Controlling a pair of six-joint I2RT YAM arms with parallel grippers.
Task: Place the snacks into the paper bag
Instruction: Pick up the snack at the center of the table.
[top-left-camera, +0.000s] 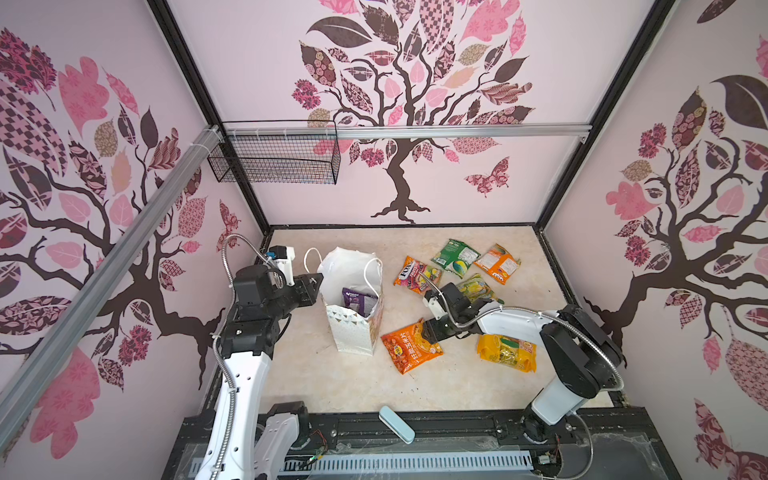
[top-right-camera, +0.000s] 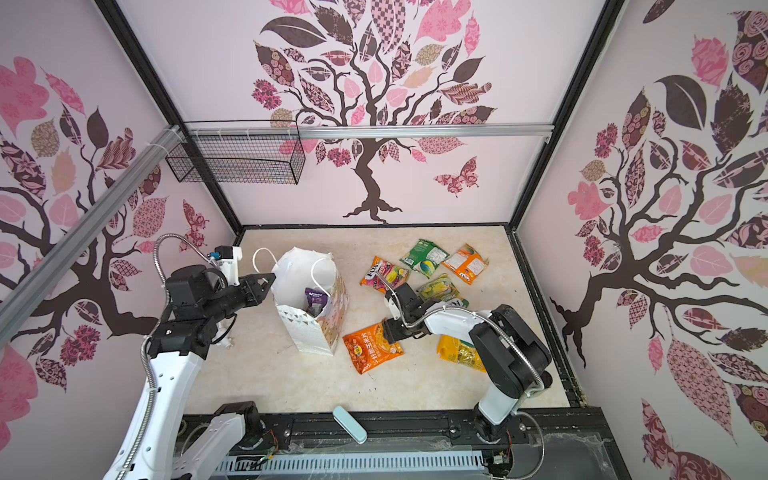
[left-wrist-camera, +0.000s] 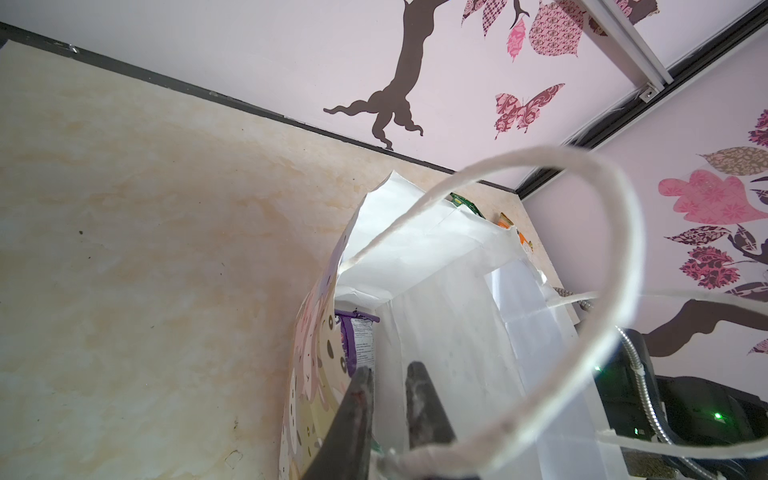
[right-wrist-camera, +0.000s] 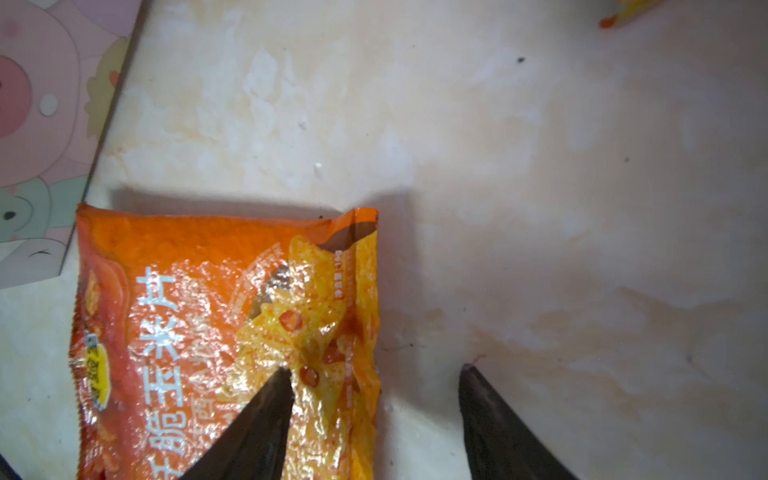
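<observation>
- The left gripper (top-left-camera: 316, 283) is pinched almost closed on a cord handle of the paper bag (top-left-camera: 353, 332), close to the rim. In the left wrist view both jaw tips show over the bag's mouth, with the cord between the jaws, so it appears to hold the mouth open.
- The bag stands upright on the table (top-left-camera: 332, 382), with a purple packet (top-left-camera: 357, 299) already inside.
- Just beside the bag, the orange packet (top-left-camera: 409, 347) lies flat. The right gripper (right-wrist-camera: 377, 368) is down over its edge with the jaws wide apart, one tip on the foil and the other over bare table. It grips nothing yet.
- The step in hand looks like picking up this packet. The next move calls for closing on the crinkly edge, lifting it, and carrying it over the open mouth.
- Further right, more snacks wait on the table: a FOXS packet (top-left-camera: 415, 274), a green packet (top-left-camera: 455, 257), a far orange packet (top-left-camera: 496, 262) and, nearer the front edge, a yellow packet (top-left-camera: 507, 353).
</observation>
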